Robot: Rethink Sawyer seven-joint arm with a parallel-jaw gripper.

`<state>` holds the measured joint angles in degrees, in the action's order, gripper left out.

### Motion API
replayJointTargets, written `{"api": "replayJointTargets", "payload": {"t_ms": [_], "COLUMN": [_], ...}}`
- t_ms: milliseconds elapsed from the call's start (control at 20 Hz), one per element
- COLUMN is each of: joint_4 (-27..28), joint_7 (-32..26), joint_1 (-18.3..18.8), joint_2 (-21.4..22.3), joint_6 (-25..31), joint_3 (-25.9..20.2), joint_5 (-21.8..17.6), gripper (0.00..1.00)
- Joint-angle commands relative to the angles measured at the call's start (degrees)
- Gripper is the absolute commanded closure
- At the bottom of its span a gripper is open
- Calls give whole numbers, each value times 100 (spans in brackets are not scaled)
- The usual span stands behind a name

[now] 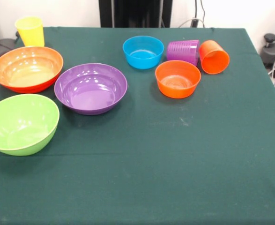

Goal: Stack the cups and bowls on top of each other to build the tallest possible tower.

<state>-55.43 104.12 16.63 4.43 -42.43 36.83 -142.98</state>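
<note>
A yellow cup (30,31) stands upright at the far left corner. Beside it sit a large orange bowl (27,68), a large purple bowl (91,88) and a lime green bowl (21,123), all open side up. Further right are a small blue bowl (143,51) and a small orange bowl (177,78). A ribbed purple cup (184,51) and an orange cup (214,56) lie on their sides next to each other behind the small orange bowl. No gripper shows in the front view.
Everything rests on a dark green tablecloth (174,154). The black pedestal (135,13) rises at the far edge. Cables and a black device (273,51) lie beyond the right edge of the table.
</note>
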Motion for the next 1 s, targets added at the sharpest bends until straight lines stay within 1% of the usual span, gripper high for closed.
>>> {"api": "replayJointTargets", "payload": {"t_ms": [50,350,1000], "joint_4": [-397,-373,-362], "joint_7": [-1098,-1135,-1073], "joint_1": [52,197,279], "joint_2": [-38,-98,-219], "joint_6": [79,107,184], "joint_3": [-938,-946,-951], "joint_5": [334,353,328], "gripper": [100,100,100]}}
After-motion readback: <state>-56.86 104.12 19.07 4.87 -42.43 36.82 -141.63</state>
